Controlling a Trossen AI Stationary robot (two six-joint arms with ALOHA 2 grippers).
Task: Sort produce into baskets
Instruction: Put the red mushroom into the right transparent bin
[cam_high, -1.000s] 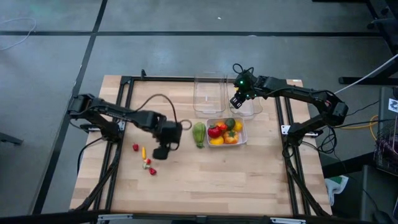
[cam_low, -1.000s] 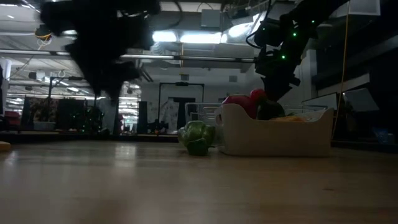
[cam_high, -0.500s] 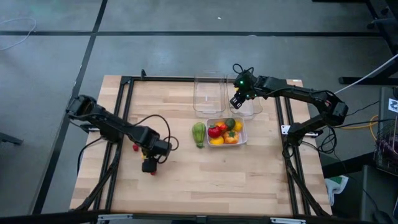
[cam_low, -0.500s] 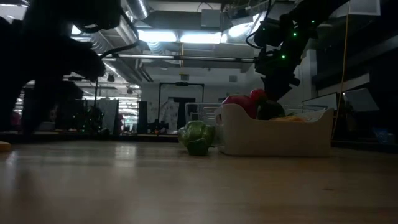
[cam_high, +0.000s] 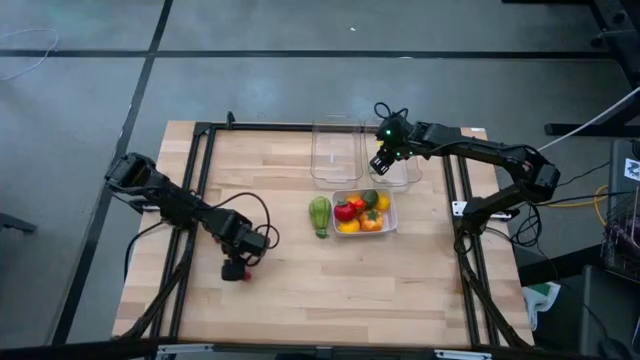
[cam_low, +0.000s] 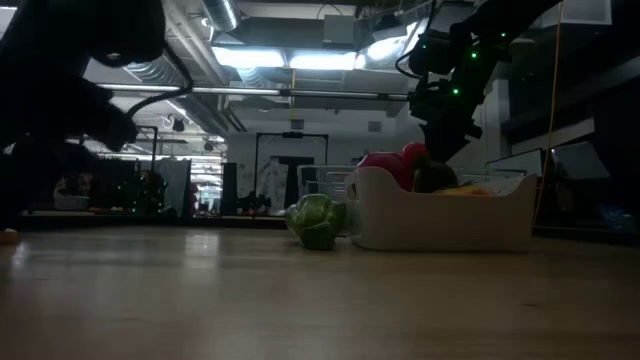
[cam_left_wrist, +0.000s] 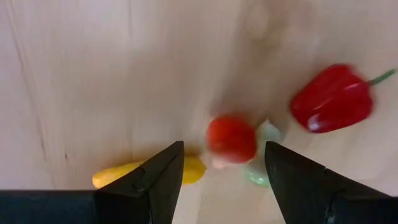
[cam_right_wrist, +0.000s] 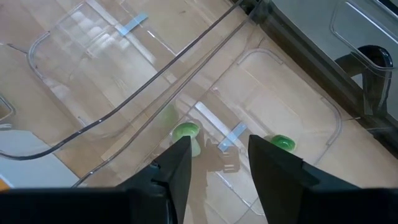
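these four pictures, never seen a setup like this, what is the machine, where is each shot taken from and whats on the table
It is a two-armed robot at a wooden table, meant to sort toy produce. One camera looks down from above, one sits at table level, and one rides on each wrist.

The left gripper, fingers open and holding nothing, hangs over small pieces: a red pepper, a red round piece and a yellow piece. The right gripper, also open and empty, hovers over two clear tubs; two small green bits show below it. A whitish tub holds mixed produce, and a long green vegetable lies beside it.
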